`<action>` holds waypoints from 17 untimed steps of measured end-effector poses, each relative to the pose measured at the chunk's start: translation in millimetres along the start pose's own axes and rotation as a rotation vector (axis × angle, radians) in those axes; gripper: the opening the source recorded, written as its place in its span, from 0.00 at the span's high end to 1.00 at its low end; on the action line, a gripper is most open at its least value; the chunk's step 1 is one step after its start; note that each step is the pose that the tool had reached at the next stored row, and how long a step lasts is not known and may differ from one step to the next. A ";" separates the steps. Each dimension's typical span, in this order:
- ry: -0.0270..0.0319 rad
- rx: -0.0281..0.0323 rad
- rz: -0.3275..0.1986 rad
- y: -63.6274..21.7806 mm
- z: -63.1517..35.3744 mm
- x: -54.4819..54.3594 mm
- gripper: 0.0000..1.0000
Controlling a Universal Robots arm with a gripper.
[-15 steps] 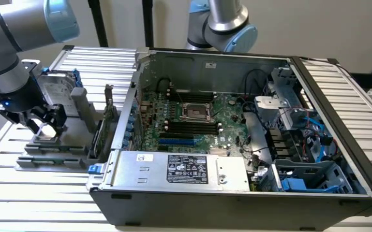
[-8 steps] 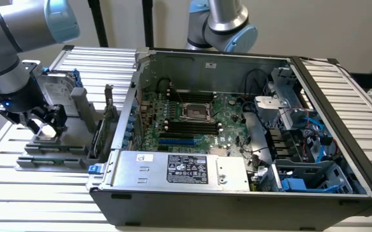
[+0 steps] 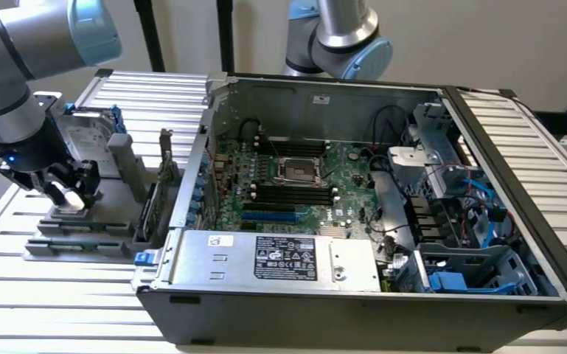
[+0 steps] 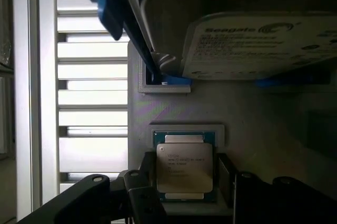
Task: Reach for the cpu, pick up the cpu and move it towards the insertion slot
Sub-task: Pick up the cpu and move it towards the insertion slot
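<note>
Only word I can actually read is "Seagate" on the hard drive (image 4: 263,45) label, cpu (image 4: 184,167) print's too tiny

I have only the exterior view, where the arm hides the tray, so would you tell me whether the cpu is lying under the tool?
Observer: Yes. In the wrist view the cpu lies flat in a pale recessed holder, directly beneath the tool.
Operator: Thank you. Which face is up?
Observer: The silver face, with printed text on it and a green edge showing around it.
Operator: Is anything close to it?
Observer: A hard drive whose label reads Seagate stands just beyond the recess, not touching the cpu.
</note>
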State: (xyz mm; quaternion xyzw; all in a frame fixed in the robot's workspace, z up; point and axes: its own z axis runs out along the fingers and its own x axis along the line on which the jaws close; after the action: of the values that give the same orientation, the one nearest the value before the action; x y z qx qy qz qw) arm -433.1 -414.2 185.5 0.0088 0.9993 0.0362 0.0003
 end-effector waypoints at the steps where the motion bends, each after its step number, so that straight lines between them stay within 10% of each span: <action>1: 0.0001 0.0000 0.000 0.0 0.0 0.0 0.44; 8: -0.0002 0.0000 0.002 0.5 -7.0 -0.1 0.46; 17: -0.0005 0.0000 0.008 3.1 -41.8 -0.7 0.46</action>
State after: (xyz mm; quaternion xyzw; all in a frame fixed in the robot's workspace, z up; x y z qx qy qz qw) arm -432.4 -414.2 227.4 0.0126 0.9993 0.0362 0.0004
